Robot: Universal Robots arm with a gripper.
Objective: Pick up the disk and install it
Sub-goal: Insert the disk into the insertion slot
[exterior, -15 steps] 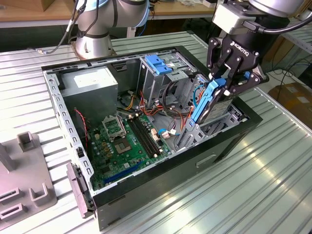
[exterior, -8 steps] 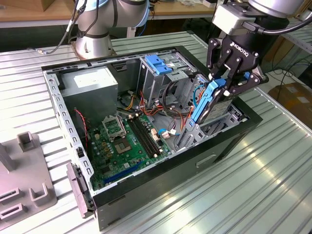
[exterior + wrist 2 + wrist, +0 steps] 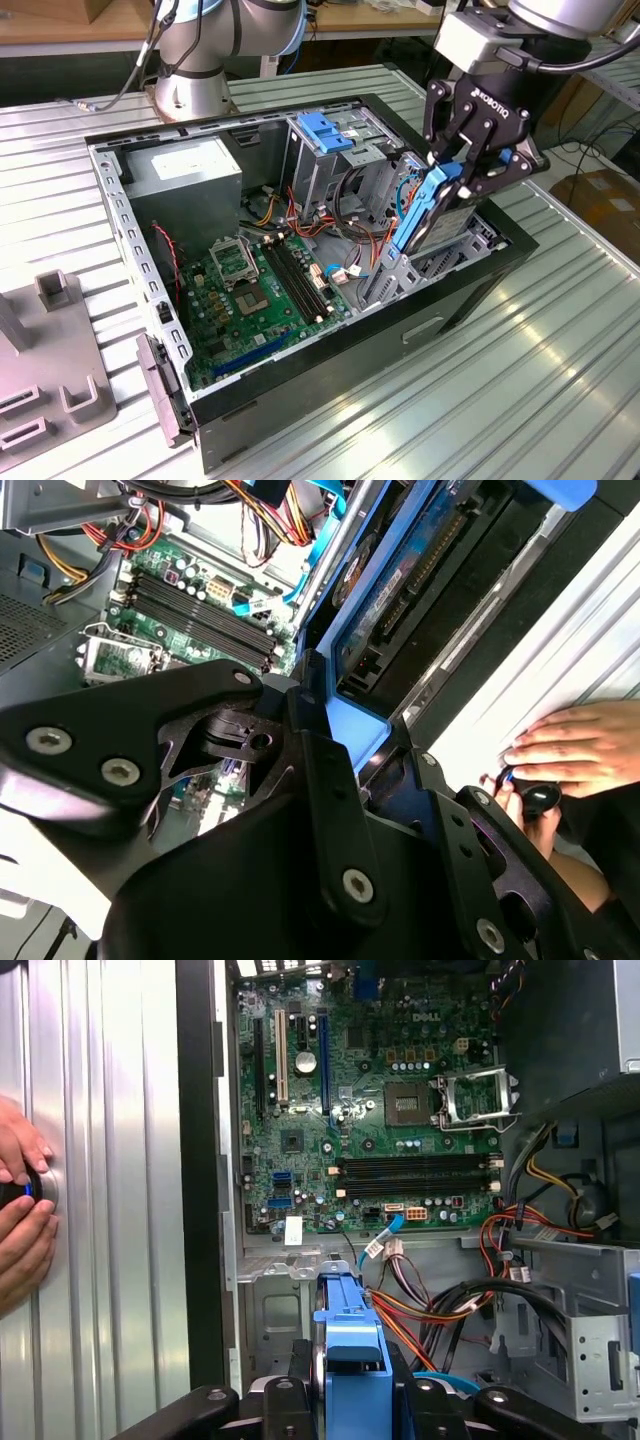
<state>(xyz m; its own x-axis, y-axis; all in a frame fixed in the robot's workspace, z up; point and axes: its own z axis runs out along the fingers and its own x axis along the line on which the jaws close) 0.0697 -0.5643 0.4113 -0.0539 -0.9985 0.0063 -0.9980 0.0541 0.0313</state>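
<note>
The disk (image 3: 432, 218), a dark-grey drive in bright blue side rails, hangs steeply tilted over the open computer case (image 3: 470, 290) at the exterior view's right. Its lower end dips toward the bay beside the motherboard. My black gripper (image 3: 468, 172) is shut on its upper end. The first wrist view shows the disk's blue end tab (image 3: 350, 1328) between the fingers (image 3: 300, 1380), above the case floor. The second wrist view shows the drive's underside and connector edge (image 3: 400, 595) running away from the fingers (image 3: 320, 770).
Inside the case lie the green motherboard (image 3: 255, 285), a grey power supply (image 3: 185, 170), a drive cage with a blue latch piece (image 3: 325, 130) and loose cables (image 3: 350, 235). A person's hands (image 3: 580, 745) rest on the ribbed metal table. A grey fixture (image 3: 45, 370) stands at the exterior view's left.
</note>
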